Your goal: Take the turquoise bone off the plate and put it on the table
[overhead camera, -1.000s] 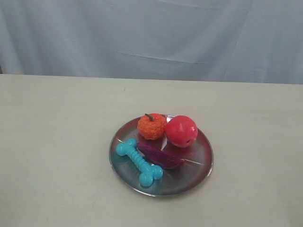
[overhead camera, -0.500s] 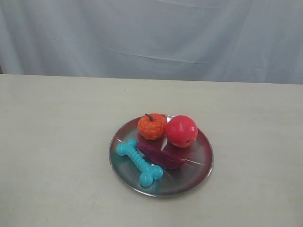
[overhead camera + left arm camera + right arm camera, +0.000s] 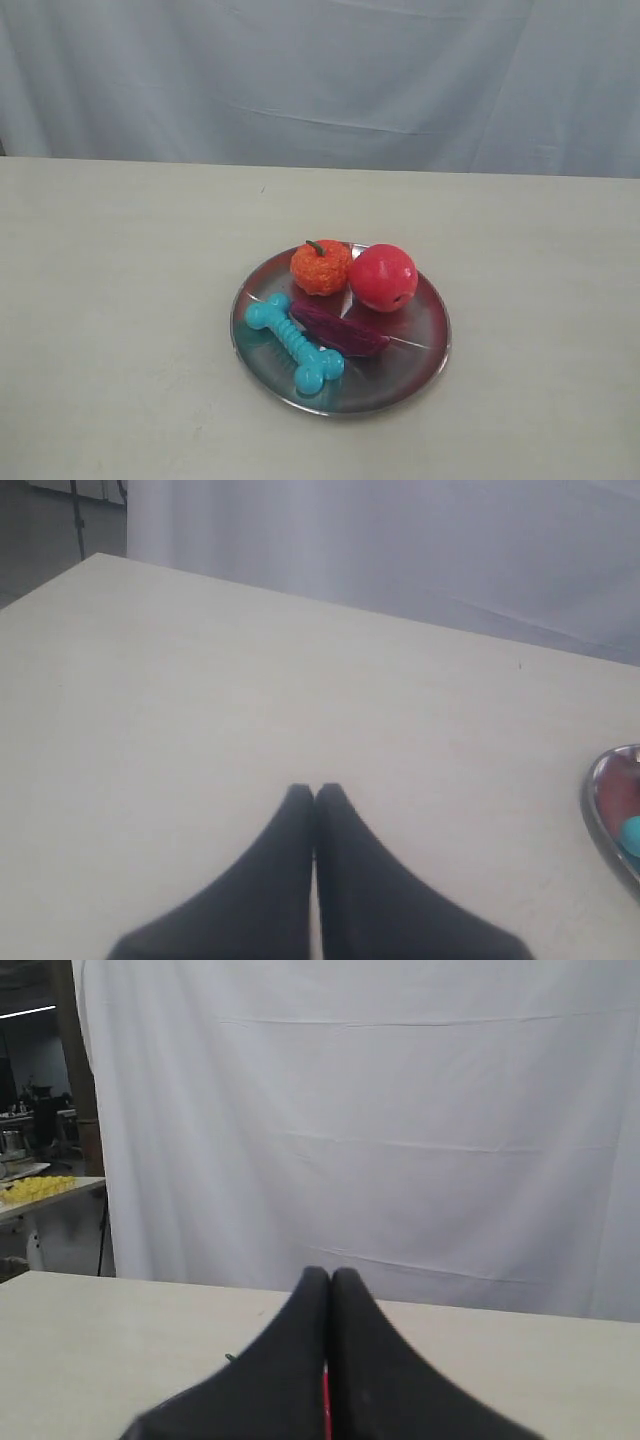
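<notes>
The turquoise bone [image 3: 295,343] lies on the front left part of the steel plate [image 3: 425,352], which rests on the beige table [image 3: 120,300]. A sliver of the bone [image 3: 632,835] and the plate's rim [image 3: 596,815] also show at the edge of the left wrist view. My left gripper [image 3: 315,792] is shut and empty, over bare table well away from the plate. My right gripper [image 3: 330,1276] is shut too, with nothing held; a thin red strip shows through the slit between its fingers. Neither gripper appears in the exterior view.
On the plate, a dark purple wedge [image 3: 338,328] lies right beside the bone, with an orange pumpkin-like toy [image 3: 320,267] and a red apple [image 3: 383,277] behind. A pale curtain [image 3: 320,80] hangs behind the table's far edge.
</notes>
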